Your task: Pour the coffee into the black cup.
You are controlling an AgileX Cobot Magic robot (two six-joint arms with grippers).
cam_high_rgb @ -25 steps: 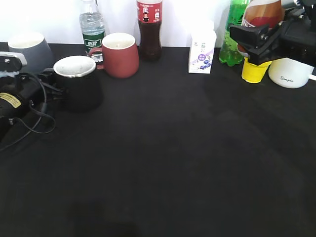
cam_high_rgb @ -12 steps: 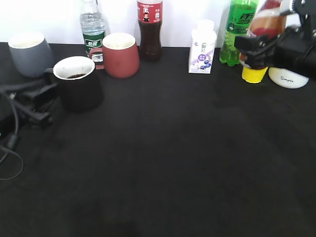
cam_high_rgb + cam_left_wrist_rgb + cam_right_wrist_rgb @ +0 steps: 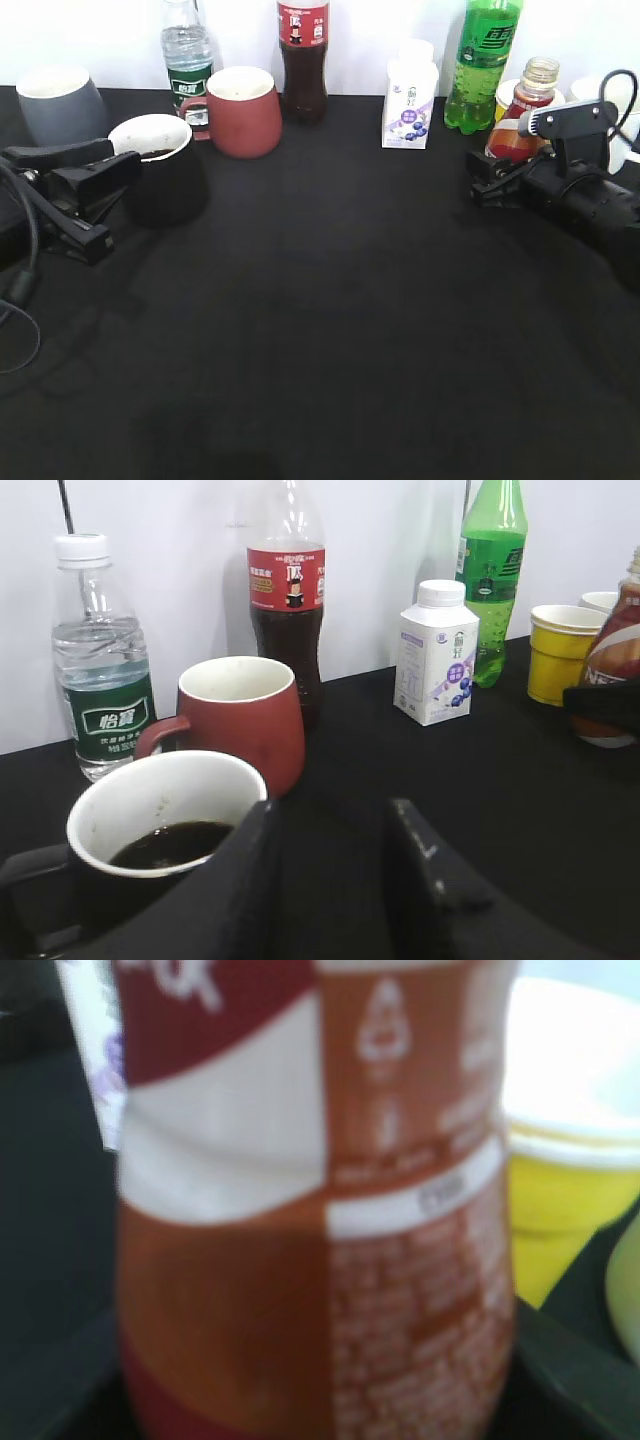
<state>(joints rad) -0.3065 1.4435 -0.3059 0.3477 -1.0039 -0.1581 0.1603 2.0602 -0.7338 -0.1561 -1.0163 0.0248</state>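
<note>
The black cup (image 3: 165, 185) stands at the left of the table with dark coffee inside; in the left wrist view (image 3: 165, 780) its white inside shows. My left gripper (image 3: 122, 160) is open and empty just left of the cup, with the cup outside its left finger (image 3: 335, 820). The coffee bottle (image 3: 525, 105) stands upright, uncapped, at the right; it also shows at the edge of the left wrist view (image 3: 615, 670). My right gripper (image 3: 492, 180) is shut on its lower body, and the label (image 3: 320, 1210) fills the right wrist view.
Along the back stand a grey mug (image 3: 58, 105), a water bottle (image 3: 187, 60), a brick-red mug (image 3: 245, 110), a dark drink bottle (image 3: 303, 60), a milk carton (image 3: 410, 95) and a green bottle (image 3: 483, 65). A yellow cup (image 3: 560, 650) stands behind the coffee bottle.
My right gripper has lowered the coffee bottle from the air to upright on the table at the right. My left gripper has opened partway and moved up and back, away from the cup.
</note>
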